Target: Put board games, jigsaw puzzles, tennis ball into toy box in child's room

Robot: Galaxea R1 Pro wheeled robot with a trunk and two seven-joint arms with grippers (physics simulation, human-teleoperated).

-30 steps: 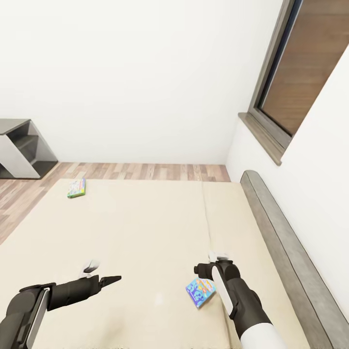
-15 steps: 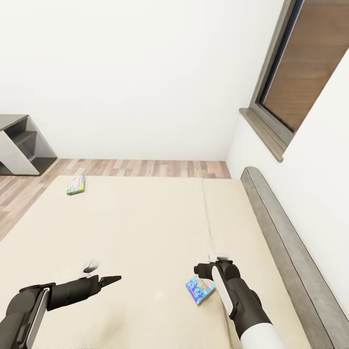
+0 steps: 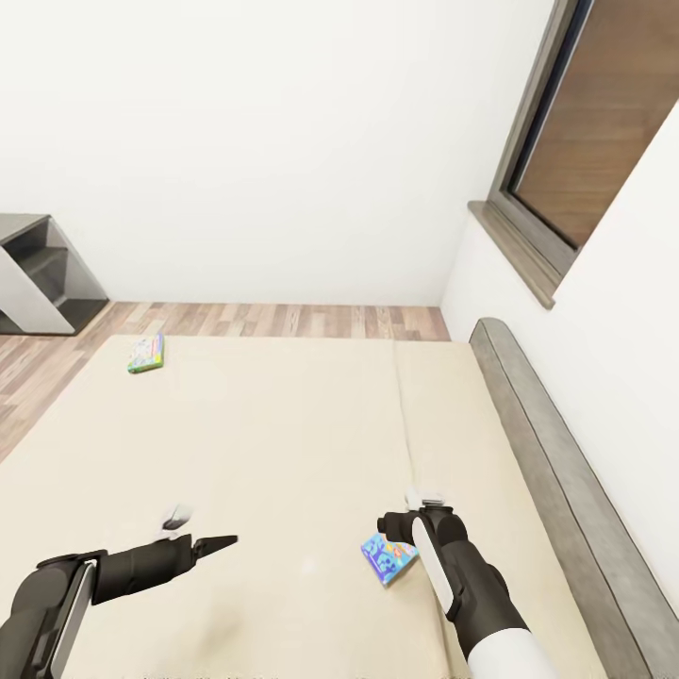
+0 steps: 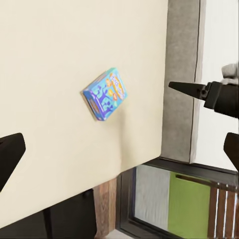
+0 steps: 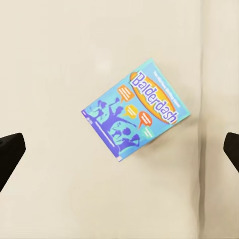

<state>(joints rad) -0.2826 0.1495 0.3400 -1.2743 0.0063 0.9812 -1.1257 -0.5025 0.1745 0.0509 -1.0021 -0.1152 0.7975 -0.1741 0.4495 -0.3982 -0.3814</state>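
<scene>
We look down over the bed point(image 3: 283, 443), its beige mattress spreading under both arms and its grey headboard point(image 3: 556, 471) running along the right arm's outer side. Our right gripper point(image 3: 426, 498) hangs over the mattress with its two dark fingers spread wide and nothing between them; the small blue board game point(image 5: 135, 109) (its lid reads "Balderdash") lies flat on the mattress directly below, framed between the fingertips in the right wrist view and just inward of the wrist in the head view point(image 3: 388, 556). Our left gripper point(image 3: 203, 533) points across the bed toward the right arm, jaws apart and empty, and the blue box sits ahead of it, well apart. A second board game point(image 3: 146, 353), green-edged, lies far ahead of the left gripper near the mattress's far edge, beside the wood-plank floor point(image 3: 283, 321).
</scene>
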